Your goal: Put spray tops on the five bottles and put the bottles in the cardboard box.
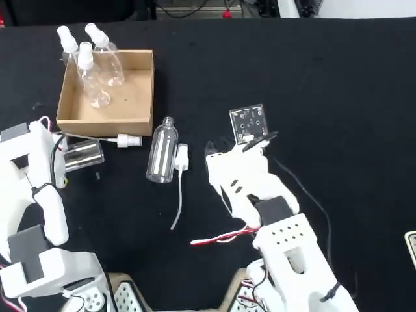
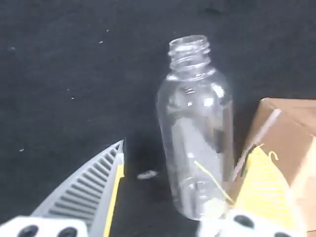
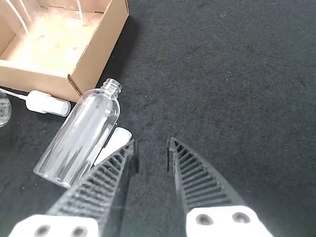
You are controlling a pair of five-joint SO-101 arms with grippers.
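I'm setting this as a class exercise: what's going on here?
Three capped bottles are in the cardboard box. The left arm has open jaws around an uncapped bottle beside it. The right arm has open jaws near a second uncapped bottle lying by a loose spray top; another spray top lies beside the box.

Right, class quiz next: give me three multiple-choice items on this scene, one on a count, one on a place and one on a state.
1. How many clear bottles with white spray tops are in the brown cardboard box?
A) one B) three C) five
2. Where is the capless clear plastic bottle nearest the right gripper?
A) in the box B) lying on the black table C) held in a gripper
3. The right gripper is:
A) open and empty B) shut on a bottle C) shut on a spray top

Answers: B, three white tops show at the box's far corner; B, it lies flat on the table beside the box; A, only table shows between its parted fingers.
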